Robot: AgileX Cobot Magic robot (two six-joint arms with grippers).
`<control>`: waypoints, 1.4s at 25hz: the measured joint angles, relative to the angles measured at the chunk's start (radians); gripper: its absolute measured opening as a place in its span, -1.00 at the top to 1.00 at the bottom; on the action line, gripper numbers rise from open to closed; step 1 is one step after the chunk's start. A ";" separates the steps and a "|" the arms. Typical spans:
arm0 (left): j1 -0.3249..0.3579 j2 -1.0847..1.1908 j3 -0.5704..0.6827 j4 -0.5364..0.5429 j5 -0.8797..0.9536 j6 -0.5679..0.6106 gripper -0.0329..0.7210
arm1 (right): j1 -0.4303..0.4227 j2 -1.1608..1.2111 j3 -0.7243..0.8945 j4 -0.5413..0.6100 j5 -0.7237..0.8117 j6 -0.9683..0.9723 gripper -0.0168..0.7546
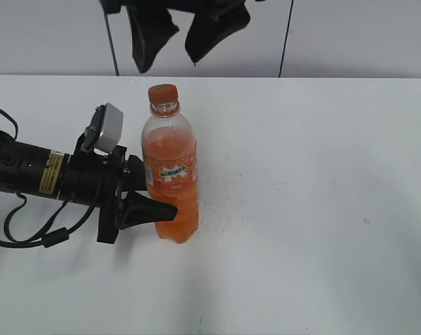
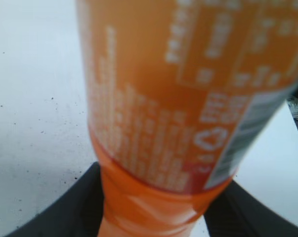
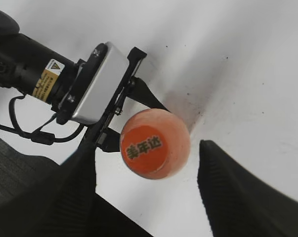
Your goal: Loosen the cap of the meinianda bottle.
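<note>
The meinianda bottle [image 1: 170, 174] stands upright on the white table [image 1: 322, 209], full of orange drink, with its orange cap [image 1: 163, 93] on top. My left gripper [image 1: 154, 194] comes in level from the left and is shut on the bottle's lower body, one finger on each side. In the left wrist view the bottle [image 2: 188, 98] fills the frame between the jaws [image 2: 153, 197]. My right gripper [image 1: 168, 63] hangs open above the cap and does not touch it. From above, the cap [image 3: 145, 148] lies between the spread fingers [image 3: 146, 145].
The left arm [image 1: 28, 171] with its wrist camera [image 1: 107, 129] and loose cables lies across the left of the table; it also shows in the right wrist view [image 3: 40, 74]. A grey wall [image 1: 350, 35] runs behind the table's far edge.
</note>
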 joint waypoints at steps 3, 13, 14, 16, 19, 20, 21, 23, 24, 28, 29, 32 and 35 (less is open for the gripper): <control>0.000 0.000 0.000 0.000 0.000 0.000 -0.06 | 0.000 0.041 0.002 0.007 -0.001 0.006 -0.29; 0.000 0.000 0.000 0.000 0.000 0.000 -0.06 | 0.000 0.086 0.003 0.015 -0.001 0.006 -0.22; 0.000 0.000 0.000 0.000 0.000 0.000 -0.06 | 0.000 0.086 0.003 0.016 -0.001 0.006 -0.14; 0.000 0.000 0.000 0.000 0.000 0.000 -0.06 | 0.000 0.086 0.003 0.017 -0.001 0.006 0.09; 0.000 0.000 0.000 0.000 0.000 0.000 -0.06 | 0.000 0.086 0.003 0.019 -0.003 0.006 0.26; 0.000 0.000 0.000 0.000 0.000 0.000 -0.06 | 0.000 0.086 0.003 0.019 -0.003 0.006 0.26; 0.000 0.000 0.000 0.000 0.001 0.000 -0.06 | 0.000 0.086 0.003 0.019 -0.003 0.005 0.26; 0.000 0.000 0.000 0.000 0.001 0.000 -0.06 | 0.000 0.086 0.003 0.019 -0.003 -0.005 0.26; 0.000 0.000 0.000 0.000 0.001 0.000 -0.06 | 0.000 0.086 0.003 0.019 -0.003 -0.021 0.26; 0.000 0.000 0.000 0.000 0.001 0.000 -0.06 | 0.000 0.086 0.003 0.024 -0.003 -0.246 0.26; 0.000 0.000 0.000 0.000 0.001 0.000 -0.06 | 0.000 0.086 0.003 0.026 -0.003 -0.332 0.26; 0.000 0.000 0.000 0.001 0.001 0.000 -0.06 | 0.000 0.086 0.003 0.034 -0.002 -0.630 0.26; 0.000 0.000 0.000 0.000 0.002 -0.001 -0.06 | 0.000 0.085 0.003 0.033 -0.006 -0.969 0.26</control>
